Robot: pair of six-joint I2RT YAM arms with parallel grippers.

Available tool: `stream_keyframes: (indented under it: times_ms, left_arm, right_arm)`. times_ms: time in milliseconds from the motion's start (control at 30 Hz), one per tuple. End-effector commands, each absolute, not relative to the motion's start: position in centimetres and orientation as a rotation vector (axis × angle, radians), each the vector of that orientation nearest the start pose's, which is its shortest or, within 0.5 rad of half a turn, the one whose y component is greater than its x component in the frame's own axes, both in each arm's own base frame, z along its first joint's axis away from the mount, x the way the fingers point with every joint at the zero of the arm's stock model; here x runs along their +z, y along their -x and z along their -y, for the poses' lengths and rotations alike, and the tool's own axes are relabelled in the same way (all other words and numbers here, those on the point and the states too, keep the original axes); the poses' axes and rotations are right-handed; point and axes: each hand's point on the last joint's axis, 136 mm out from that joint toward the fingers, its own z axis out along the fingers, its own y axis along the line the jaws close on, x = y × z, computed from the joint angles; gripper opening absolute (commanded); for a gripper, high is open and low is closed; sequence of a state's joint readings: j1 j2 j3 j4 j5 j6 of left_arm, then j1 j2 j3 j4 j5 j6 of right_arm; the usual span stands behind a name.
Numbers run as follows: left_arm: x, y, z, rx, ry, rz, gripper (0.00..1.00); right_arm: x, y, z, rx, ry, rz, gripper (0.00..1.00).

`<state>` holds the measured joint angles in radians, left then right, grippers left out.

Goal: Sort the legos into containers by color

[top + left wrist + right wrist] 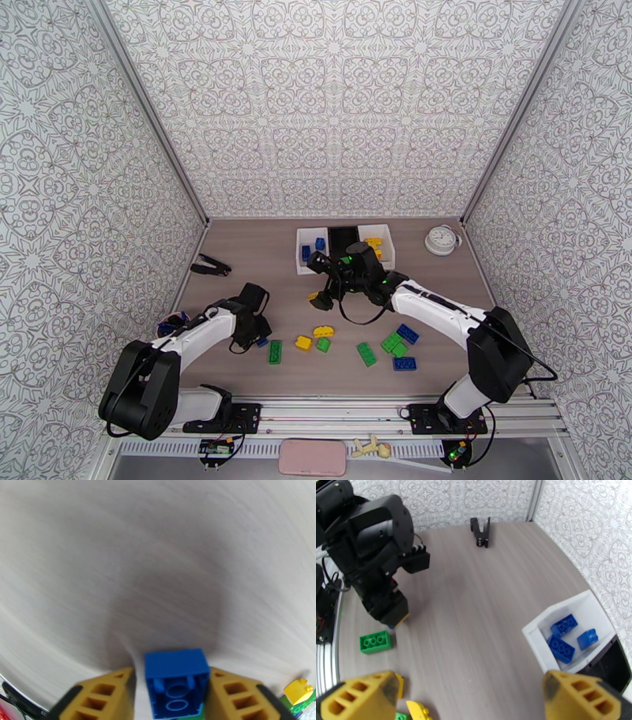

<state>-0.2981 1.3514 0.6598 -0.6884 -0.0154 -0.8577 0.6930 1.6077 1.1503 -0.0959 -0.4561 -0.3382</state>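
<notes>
A blue lego (pixel 175 681) lies between my left gripper's (pixel 170 697) yellow fingers (pixel 233 697), its underside facing the camera. The right finger touches it, and a thin strip of table shows on the left side. From above, that left gripper (pixel 257 330) sits low over the blue lego (pixel 261 342). My right gripper (pixel 472 701) is wide open and empty, hovering (pixel 322 290) in front of the containers. The left white container (pixel 537 638) holds three blue legos, a black container (pixel 344 239) stands in the middle, and the right white container (pixel 387 237) holds yellow ones. Several green, yellow and blue legos (pixel 366 354) lie loose on the table.
A round white clock (pixel 442 240) stands at the back right. A black clip tool (pixel 212 267) lies at the left by the wall. Patterned walls close in three sides. A green lego (pixel 375 642) lies beside my left arm (pixel 375 559).
</notes>
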Motion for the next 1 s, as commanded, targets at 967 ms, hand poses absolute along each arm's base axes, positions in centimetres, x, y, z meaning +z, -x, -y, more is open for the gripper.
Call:
stream_keyframes:
  times_ms: [967]
  left_arm:
    - [15.1,-46.1,17.7,-0.371,0.256,-2.415,0.32]
  right_arm:
    - [22.0,-33.4,-32.7,0.603,1.108,-1.710,0.99]
